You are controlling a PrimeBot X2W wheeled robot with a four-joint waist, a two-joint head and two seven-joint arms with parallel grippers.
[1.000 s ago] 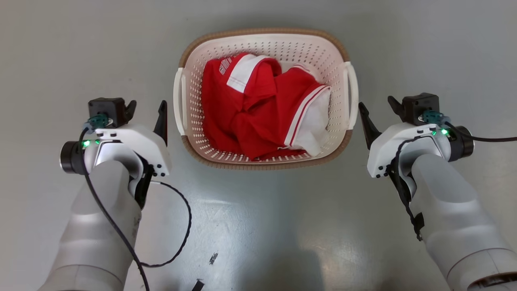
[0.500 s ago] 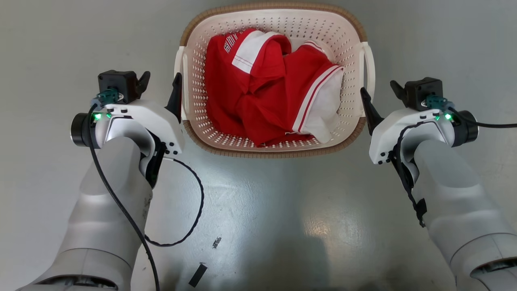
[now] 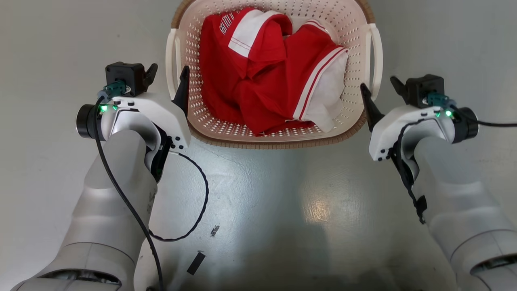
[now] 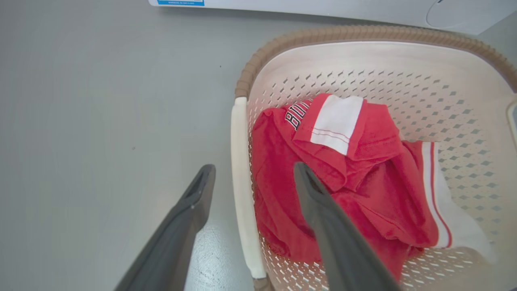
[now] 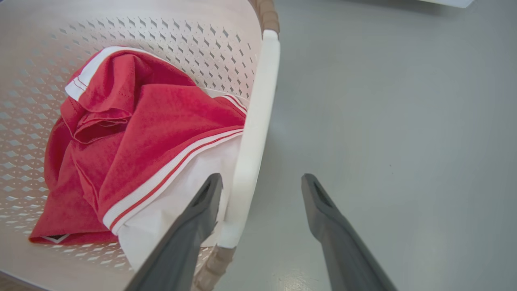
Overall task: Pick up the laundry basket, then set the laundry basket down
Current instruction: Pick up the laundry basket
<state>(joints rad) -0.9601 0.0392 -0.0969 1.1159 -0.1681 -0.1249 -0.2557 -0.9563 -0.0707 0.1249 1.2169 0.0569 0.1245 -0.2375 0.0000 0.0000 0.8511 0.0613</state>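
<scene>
Head view: the laundry basket point(image 3: 266, 144) sits on the grey floor point(image 3: 282, 210) at 12 o'clock, its far end cut by the top edge. It has cream perforated walls, a brown woven-look rim and one white handle per short side. Inside lies a crumpled red-and-white garment point(image 3: 258, 81) w/ white lettering on one fold.

The left claw point(image 3: 169, 72) is at approx 10 o'clock, by the left handle point(image 3: 173, 60). It's spread wide: the outer finger is outside the basket, the inner one just over the wall. In the left wrist view the left claw point(image 4: 254, 167) straddles the left handle point(image 4: 241, 169), w/ one finger over bare floor and the other above the garment point(image 4: 343, 178). Contact can't be told. A white appliance panel point(image 4: 343, 10) runs along 12 o'clock there.

The right claw point(image 3: 378, 85) is at approx 2 o'clock, also spread wide, at the near end of the right handle point(image 3: 379, 52). In the right wrist view the right claw point(image 5: 261, 178) has the right handle point(image 5: 258, 101) btwn its fingers. The inner finger is over the garment's white part, the outer one over floor. The inner finger is v. close to the handle's near end; touching or not, can't tell.

In the head view a black cable point(image 3: 207, 193) loops from the left wrist toward 7 o'clock. A dark strip point(image 3: 196, 262) lies on the floor below it.
</scene>
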